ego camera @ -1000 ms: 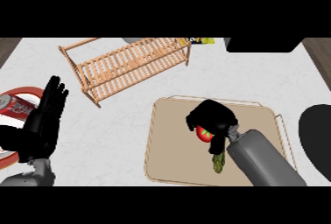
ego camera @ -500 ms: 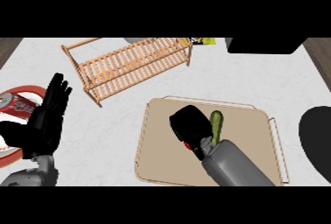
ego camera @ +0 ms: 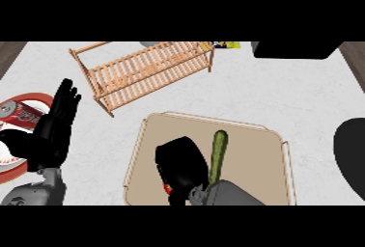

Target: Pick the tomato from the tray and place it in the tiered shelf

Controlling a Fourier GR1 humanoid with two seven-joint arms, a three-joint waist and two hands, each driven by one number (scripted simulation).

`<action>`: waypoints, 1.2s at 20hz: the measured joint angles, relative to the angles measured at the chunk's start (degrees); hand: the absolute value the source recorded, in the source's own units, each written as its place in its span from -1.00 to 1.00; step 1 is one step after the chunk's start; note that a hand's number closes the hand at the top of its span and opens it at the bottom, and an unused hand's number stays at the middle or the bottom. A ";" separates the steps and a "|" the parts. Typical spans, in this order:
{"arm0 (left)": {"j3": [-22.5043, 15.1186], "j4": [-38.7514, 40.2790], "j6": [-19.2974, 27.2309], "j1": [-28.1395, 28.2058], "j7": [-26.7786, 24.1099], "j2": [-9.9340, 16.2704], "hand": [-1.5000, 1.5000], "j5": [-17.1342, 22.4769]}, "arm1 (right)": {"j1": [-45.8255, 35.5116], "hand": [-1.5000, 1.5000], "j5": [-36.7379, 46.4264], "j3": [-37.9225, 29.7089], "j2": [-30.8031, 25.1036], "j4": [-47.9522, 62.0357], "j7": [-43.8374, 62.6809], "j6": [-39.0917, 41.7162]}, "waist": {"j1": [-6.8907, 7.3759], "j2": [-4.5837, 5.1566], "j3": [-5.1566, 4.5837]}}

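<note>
My right hand (ego camera: 182, 164) hangs over the beige tray (ego camera: 257, 144) near its left half, fingers curled round the red tomato (ego camera: 166, 187), of which only a sliver shows under the palm. A green cucumber (ego camera: 218, 154) lies on the tray just right of that hand. The wooden tiered shelf (ego camera: 146, 70) stands at the upper left of the counter, well apart from the hand. My left hand (ego camera: 51, 130) rests open at the left edge, fingers up.
A red plate (ego camera: 8, 169) with a can (ego camera: 21, 113) on it lies at the far left, behind the left hand. A black box (ego camera: 296, 49) sits at the top right, a dark round object (ego camera: 351, 154) at the right edge, a yellow packet (ego camera: 222, 45) behind the shelf.
My right hand has moved left and toward the tray's front with the tomato in it, uncovering the cucumber. The view has shifted slightly. The left hand has stayed put.
</note>
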 measured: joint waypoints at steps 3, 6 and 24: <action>0.54 0.48 -0.38 -0.42 -0.01 0.35 0.00 0.32 | -1.88 1.00 -4.91 -0.01 0.39 -5.25 4.90 -5.39 | -0.02 0.00 0.07; 0.87 0.76 -0.59 -0.80 0.02 0.57 0.00 0.42 | -5.32 1.00 -8.03 -1.25 0.57 -11.11 11.04 -9.97 | -0.26 -0.11 0.09; 0.93 -1.05 -0.42 1.22 0.18 -0.72 0.00 -0.67 | -29.48 1.00 -7.25 -18.96 0.44 -6.26 20.41 -14.30 | -0.84 0.08 0.12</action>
